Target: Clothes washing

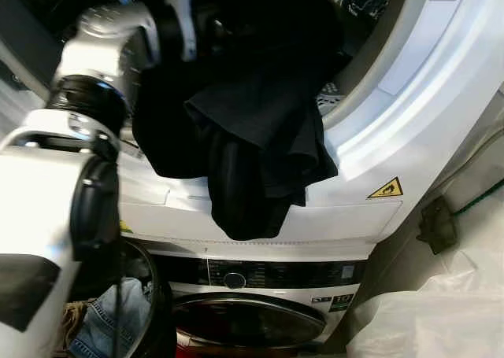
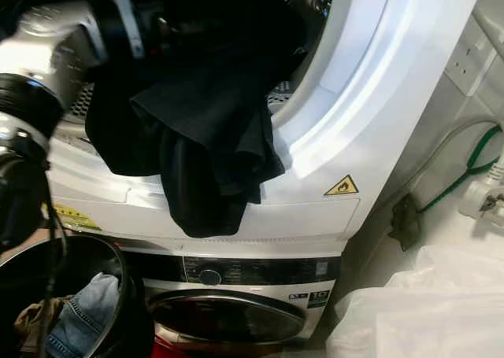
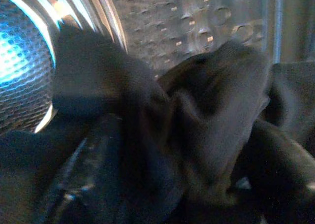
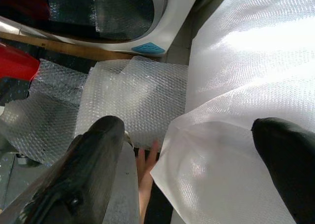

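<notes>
Left gripper (image 1: 177, 16) is up at the mouth of the upper drum (image 3: 197, 22), buried in a black garment (image 1: 252, 130); can't tell finger state or whether it has a grip. Garment hangs over the drum opening's lower rim, down the white front panel (image 1: 346, 216) of the top machine. Right gripper (image 4: 197, 150) hangs low over bubble wrap (image 4: 128, 101), fingers spread wide, holding nothing. Lower washer door (image 1: 252, 319) below; basket (image 2: 79, 311) with denim at bottom left.
</notes>
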Motion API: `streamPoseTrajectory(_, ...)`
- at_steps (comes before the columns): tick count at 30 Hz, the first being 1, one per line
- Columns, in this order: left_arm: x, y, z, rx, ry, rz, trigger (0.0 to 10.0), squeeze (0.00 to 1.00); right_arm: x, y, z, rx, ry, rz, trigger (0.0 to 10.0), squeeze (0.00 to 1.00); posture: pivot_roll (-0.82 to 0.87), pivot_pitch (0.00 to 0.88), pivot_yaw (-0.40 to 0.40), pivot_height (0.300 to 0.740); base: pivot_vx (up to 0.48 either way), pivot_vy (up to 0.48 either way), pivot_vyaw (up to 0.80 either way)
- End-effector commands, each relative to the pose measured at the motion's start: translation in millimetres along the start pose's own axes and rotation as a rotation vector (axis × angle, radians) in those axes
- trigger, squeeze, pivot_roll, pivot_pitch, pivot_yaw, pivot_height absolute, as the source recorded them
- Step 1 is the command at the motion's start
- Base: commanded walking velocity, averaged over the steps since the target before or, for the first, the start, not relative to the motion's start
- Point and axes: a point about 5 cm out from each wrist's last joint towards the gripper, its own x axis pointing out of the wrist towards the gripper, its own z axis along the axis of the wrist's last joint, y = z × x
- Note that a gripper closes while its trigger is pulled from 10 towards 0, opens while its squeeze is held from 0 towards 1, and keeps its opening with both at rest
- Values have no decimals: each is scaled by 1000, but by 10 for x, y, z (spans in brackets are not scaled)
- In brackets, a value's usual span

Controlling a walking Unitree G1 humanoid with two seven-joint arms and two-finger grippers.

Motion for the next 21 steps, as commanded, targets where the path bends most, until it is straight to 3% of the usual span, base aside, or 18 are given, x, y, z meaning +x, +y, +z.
streamPoseTrajectory(1,-55,35,153,40,1,-33,10000,1000,-59,112,-184,-22,72,44,10000,0,40,40,94,740,0,0,0)
streamPoseTrajectory(3,-82,-16,145,48,22,-132,10000,1000,-52,115,-163,-21,69,44,10000,0,47,40,97,740,0,0,0)
streamPoseTrajectory(4,-82,-16,145,48,22,-132,10000,1000,-52,115,-163,-21,69,44,10000,0,47,40,97,740,0,0,0)
streamPoseTrajectory(5,-98,-70,118,47,33,-214,10000,1000,-47,118,-146,-21,66,45,10000,0,51,43,98,740,0,0,0)
streamPoseTrajectory(6,-98,-70,118,47,33,-214,10000,1000,-47,118,-146,-21,66,45,10000,0,51,43,98,740,0,0,0)
streamPoseTrajectory(7,-132,-127,98,79,33,-292,10000,1000,-43,126,-131,-19,62,46,10000,0,50,45,100,740,0,0,0)
streamPoseTrajectory(9,-305,-292,167,131,-53,-538,10000,1000,-38,142,-106,-12,56,49,10000,0,53,47,98,740,0,0,0)
streamPoseTrajectory(11,-326,-274,214,117,-66,-528,10000,1000,-37,148,-101,-12,55,50,10000,0,57,51,97,740,0,0,0)
streamPoseTrajectory(15,-332,-196,292,174,-53,-434,10000,1000,-40,157,-106,-14,58,54,10000,0,68,54,95,740,0,0,0)
streamPoseTrajectory(21,-509,-303,683,238,-210,-500,10000,1000,-40,164,-107,-17,61,57,10000,0,74,55,94,740,0,0,0)
